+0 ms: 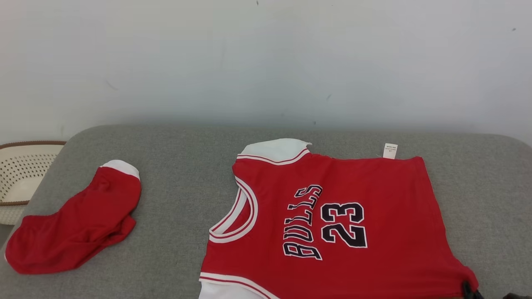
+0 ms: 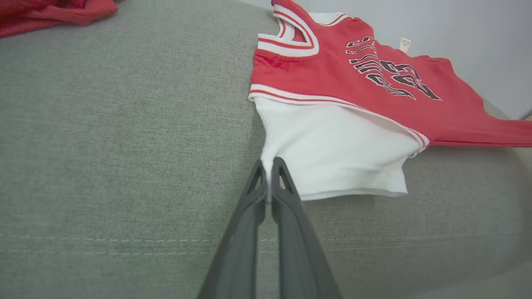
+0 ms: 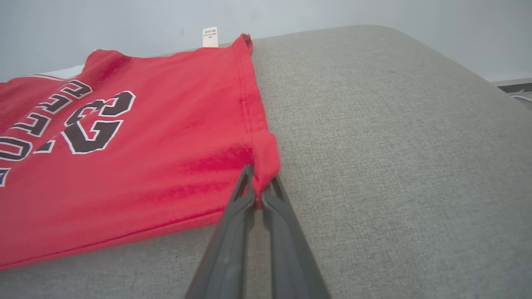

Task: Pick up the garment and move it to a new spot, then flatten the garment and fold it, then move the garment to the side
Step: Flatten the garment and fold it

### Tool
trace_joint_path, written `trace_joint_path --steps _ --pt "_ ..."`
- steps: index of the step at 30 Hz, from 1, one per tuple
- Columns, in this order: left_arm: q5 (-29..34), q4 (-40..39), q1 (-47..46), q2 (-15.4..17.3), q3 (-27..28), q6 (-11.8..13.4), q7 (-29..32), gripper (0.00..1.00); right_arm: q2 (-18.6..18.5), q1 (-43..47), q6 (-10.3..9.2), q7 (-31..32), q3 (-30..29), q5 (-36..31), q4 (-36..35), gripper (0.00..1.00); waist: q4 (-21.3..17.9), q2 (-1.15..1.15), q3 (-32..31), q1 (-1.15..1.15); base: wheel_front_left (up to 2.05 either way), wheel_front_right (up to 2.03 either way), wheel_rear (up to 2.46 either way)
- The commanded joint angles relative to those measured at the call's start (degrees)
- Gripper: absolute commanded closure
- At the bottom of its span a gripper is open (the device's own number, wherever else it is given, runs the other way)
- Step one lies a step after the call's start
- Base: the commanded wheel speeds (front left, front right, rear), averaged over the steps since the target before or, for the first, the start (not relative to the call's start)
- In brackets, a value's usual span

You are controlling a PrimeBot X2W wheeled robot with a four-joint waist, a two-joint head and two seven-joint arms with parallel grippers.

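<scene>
Lying sideways across the grey cushioned top (image 1: 174,174), the red jersey (image 1: 374,216) has its neck opening toward the robot's left and its hem toward the right, "BULLS 23" facing up. Its far edge, with a small white tag (image 1: 390,150) sticking out, runs close to the back of the cushion, where the pale wall (image 1: 266,62) rises. The near edge reaches the bottom of the head view.

The left gripper (image 2: 269,166) is clenched on the corner of the near white sleeve (image 2: 332,158), its two dark fingers pressed together with the cloth nipped at their tips. The right gripper (image 3: 258,176) is clamped on the near corner of the red hem, a small fold of fabric bunched up between its tips.

A wide strip of bare grey cloth lies between the jersey's neck and a rumpled pair of red shorts (image 1: 79,224) well off to the left. Beyond the shorts, a perforated cream basket (image 1: 25,174) sits past the cushion's rounded left corner. Right of the hem, open grey surface stretches to the cushion's right edge.
</scene>
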Motion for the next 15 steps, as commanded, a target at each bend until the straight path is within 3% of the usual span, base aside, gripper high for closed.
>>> trace_joint_path --steps 1,7,15 --pt "-0.88 -1.11 0.85 0.37 -0.17 -0.18 -0.06 1.00 -0.08 0.71 -0.10 -0.02 -0.65 -0.55 -1.33 1.00 -0.06 0.01 0.16 0.01 0.00 0.00 0.00" --pt "-1.53 -7.53 -2.05 0.30 -1.14 -0.27 -0.06 1.00 -0.01 -0.33 -0.10 -0.02 -1.65 -1.90 -3.87 1.00 -0.11 0.01 1.50 0.01 0.00 0.00 0.00" --pt "-2.28 -14.42 -7.23 0.29 -2.14 -0.37 -0.06 1.00 -0.03 -3.83 -0.09 -0.02 -1.70 -2.98 -2.14 1.00 0.20 0.01 3.85 0.01 0.00 0.00 0.00"
